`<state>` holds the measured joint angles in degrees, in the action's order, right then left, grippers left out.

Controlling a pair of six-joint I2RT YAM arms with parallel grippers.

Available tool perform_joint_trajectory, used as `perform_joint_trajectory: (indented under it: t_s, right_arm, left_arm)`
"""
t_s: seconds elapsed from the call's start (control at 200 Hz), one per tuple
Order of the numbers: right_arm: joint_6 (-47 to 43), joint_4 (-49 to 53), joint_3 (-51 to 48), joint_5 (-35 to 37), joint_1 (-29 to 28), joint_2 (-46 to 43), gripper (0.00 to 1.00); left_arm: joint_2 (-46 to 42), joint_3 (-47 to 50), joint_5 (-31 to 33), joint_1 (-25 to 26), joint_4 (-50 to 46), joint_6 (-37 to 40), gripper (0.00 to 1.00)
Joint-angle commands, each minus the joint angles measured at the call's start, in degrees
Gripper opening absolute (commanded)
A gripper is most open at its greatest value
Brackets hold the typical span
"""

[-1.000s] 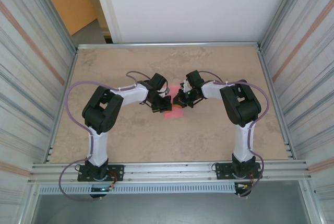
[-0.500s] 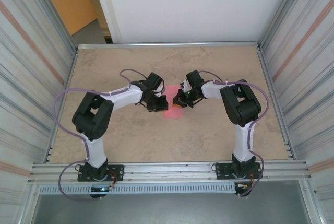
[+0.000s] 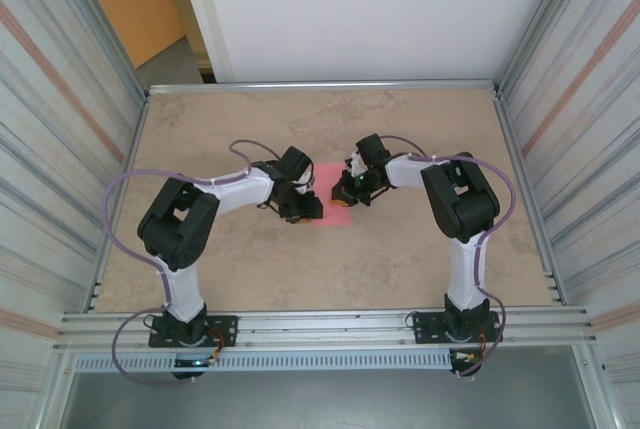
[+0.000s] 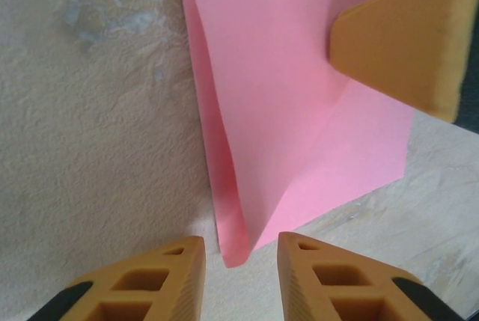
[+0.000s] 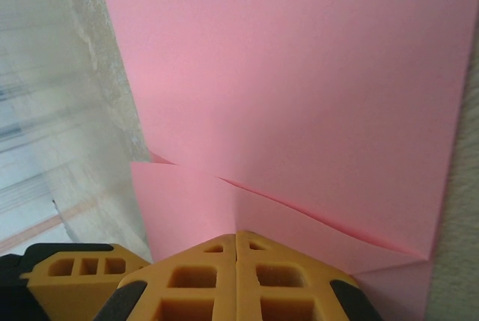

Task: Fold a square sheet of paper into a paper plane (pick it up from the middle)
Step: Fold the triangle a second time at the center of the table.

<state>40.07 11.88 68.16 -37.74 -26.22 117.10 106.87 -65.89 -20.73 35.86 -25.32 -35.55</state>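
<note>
The square sheet of paper [image 3: 339, 213] lies at the middle of the table, pink and partly folded, with a raised flap and a pointed corner [image 4: 236, 250]. My left gripper [image 3: 308, 207] is at its left edge. In the left wrist view the left gripper [image 4: 241, 261] is open, and the paper's corner sits just ahead of the gap, untouched. My right gripper [image 3: 343, 192] is on the sheet's right side. In the right wrist view the right gripper [image 5: 236, 235] is shut, its tips resting on the paper [image 5: 299, 81] beside a fold edge. One of its orange fingers [image 4: 397, 44] presses on the sheet.
The beige marbled tabletop [image 3: 400, 259] surrounds the sheet, with metal rails [image 3: 320, 324] along the near edge and ribbed walls [image 3: 570, 149] on both sides. A white panel [image 3: 360, 9] stands behind the table.
My left gripper has opened and let go of the paper's corner, and its arm has drawn slightly nearer. The right gripper has stayed shut on the sheet.
</note>
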Motion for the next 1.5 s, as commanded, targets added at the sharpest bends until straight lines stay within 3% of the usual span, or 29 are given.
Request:
perform_joint_trajectory:
  t_s: [0.0,0.687,0.882,1.052,1.178,1.493]
  right_arm:
    - [1.11,7.31,-1.94,7.46,-0.59,5.15,0.04]
    - [1.09,7.71,-1.19,7.33,-0.59,5.21,0.04]
    - [1.12,7.71,-1.18,7.24,-0.61,5.35,0.04]
    - [1.11,7.46,-1.57,7.34,-0.59,5.44,0.04]
    - [1.09,7.37,-1.80,7.38,-0.59,5.46,0.04]
    - [1.07,7.37,-1.89,7.26,-0.59,5.44,0.04]
  left_arm:
    - [1.31,-1.25,-0.09,0.42,-0.68,1.61,0.30]
    - [3.38,-2.75,-0.51,0.64,-2.59,3.30,0.22]
    - [1.26,-2.52,-3.00,0.77,-0.64,2.99,0.30]
    - [2.29,-2.38,-3.79,0.86,-0.17,2.34,0.29]
    - [2.88,-2.75,-3.76,0.88,-0.12,2.52,0.23]
    - [3.58,-2.94,-0.14,0.95,-3.59,2.68,0.23]
